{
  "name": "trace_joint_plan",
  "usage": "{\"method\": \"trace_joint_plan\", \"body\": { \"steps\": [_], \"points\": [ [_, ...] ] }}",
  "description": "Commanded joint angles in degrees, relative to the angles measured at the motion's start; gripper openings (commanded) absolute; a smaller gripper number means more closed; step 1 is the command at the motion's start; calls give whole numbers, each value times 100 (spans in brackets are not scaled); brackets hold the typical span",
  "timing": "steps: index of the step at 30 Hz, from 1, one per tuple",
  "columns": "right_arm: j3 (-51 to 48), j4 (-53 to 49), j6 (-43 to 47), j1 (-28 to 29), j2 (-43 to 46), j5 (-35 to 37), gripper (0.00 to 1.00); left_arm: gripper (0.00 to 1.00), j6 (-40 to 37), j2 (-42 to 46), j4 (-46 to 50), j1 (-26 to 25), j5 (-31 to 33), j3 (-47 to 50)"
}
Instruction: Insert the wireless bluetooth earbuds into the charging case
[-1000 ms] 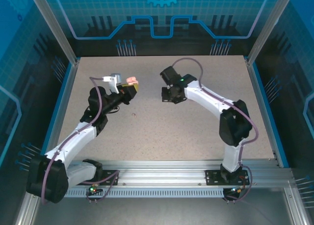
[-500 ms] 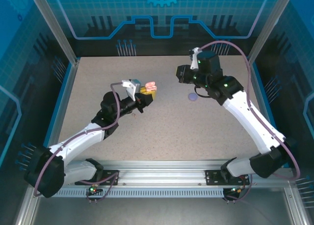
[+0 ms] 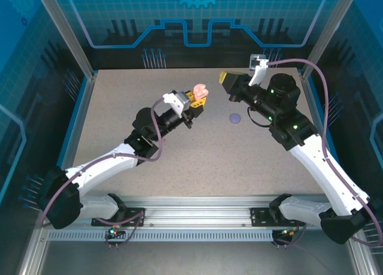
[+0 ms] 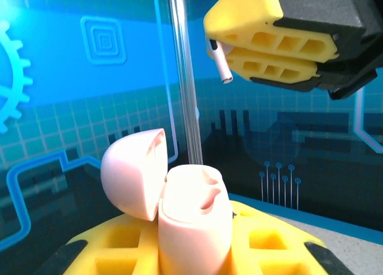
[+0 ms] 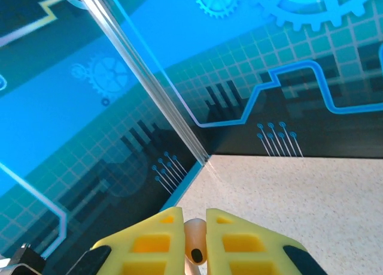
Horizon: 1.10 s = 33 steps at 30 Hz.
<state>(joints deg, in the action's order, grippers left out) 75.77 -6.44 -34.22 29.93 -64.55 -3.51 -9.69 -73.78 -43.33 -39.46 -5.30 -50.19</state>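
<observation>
Our left gripper clamped the open case, our right gripper pinched an earbud; we needed its stem squared above the left jaws first.

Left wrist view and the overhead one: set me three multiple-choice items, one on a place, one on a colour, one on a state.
1. Where does the purple round case lie? A. on the table B. in the left fingers C. in the right fingers
2. What colour is the charging case held by the left gripper? A. blue B. pink C. green
3. How is its lid? A. shut B. missing C. swung open
Answers: 1 A, it rests on the tabletop, touching neither arm; 2 B, pale pink in the left wrist view; 3 C, the lid stands hinged aside.
</observation>
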Motion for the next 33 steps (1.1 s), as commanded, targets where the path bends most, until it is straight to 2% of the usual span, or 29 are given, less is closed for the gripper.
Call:
{"method": "trace_joint_plan", "body": {
  "steps": [1, 12, 33],
  "points": [
    [-271, 912, 164, 50, 212, -219, 13, 0, -461, -164, -365, -105, 117, -320],
    [-805, 1578, 520, 338, 382, -396, 12, 0, -567, -295, -308, -235, 134, -596],
    [-1072, 1540, 411, 406, 322, -502, 9, 0, -511, -277, -136, -258, 143, -702]
  ]
}}
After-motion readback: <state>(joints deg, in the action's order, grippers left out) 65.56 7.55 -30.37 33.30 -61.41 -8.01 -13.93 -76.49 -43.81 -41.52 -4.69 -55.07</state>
